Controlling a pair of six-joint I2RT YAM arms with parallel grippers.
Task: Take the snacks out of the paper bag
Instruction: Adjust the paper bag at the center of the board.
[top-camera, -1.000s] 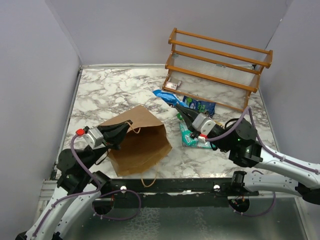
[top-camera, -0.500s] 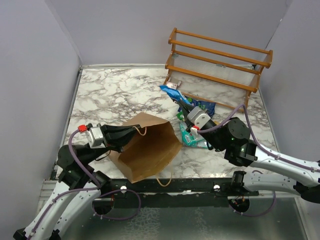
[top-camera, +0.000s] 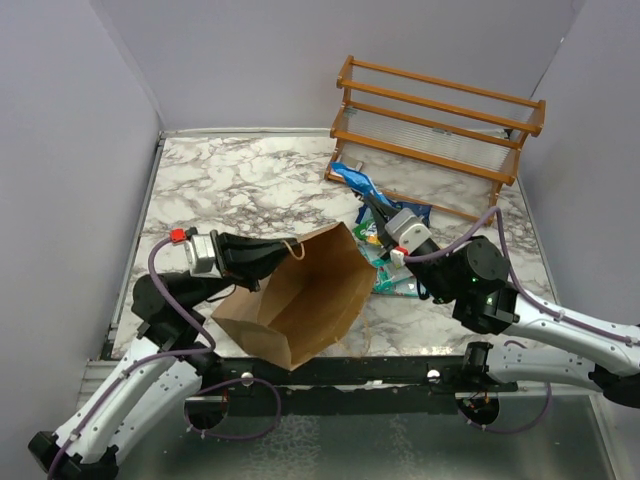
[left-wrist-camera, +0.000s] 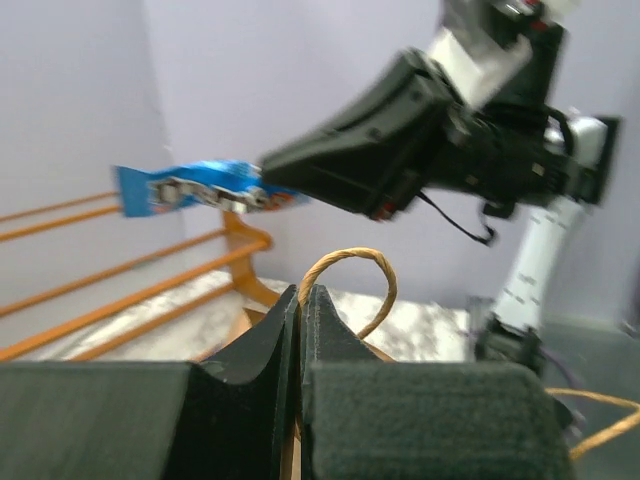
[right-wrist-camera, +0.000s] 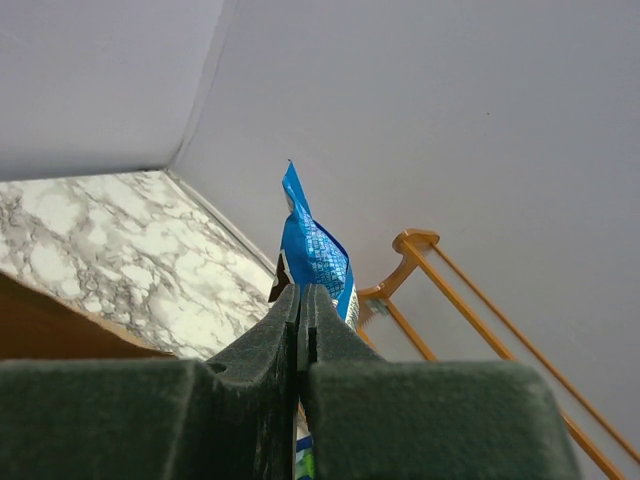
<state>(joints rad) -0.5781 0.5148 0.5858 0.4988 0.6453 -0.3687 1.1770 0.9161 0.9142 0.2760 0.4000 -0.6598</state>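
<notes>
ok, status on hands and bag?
Left hand shut on paper bag handle, bag tipped up. Right hand shut on blue snack, outside bag. Wooden rack close behind it.

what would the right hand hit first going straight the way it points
Probably the wooden rack's left end, just past the blue packet the right hand holds; depth is unclear.

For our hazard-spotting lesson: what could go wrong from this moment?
1. The right gripper pinches the blue packet by one end only; it may slip out.
2. That packet is held up near the wooden rack; a swing could snag it.
3. The left gripper seems to lift the paper bag by its thin handle, which might tear.
</notes>
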